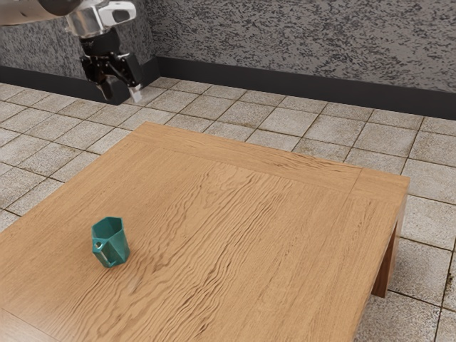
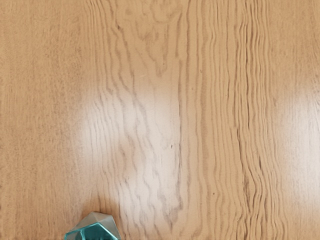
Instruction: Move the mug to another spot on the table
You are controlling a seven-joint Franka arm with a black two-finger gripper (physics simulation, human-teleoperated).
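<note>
Teal mug (image 1: 110, 242) upright on worktop (image 1: 271, 214) | we judge it light, rigid, probably slick: grip across its rim | our pincer (image 1: 121, 87) apart, empty, well away from mug

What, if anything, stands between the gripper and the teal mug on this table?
Nothing visible does. The gripper hangs open, high at the exterior view's upper left. The teal mug stands on the wooden table below it, nearer the camera, with bare wood all around it.
</note>
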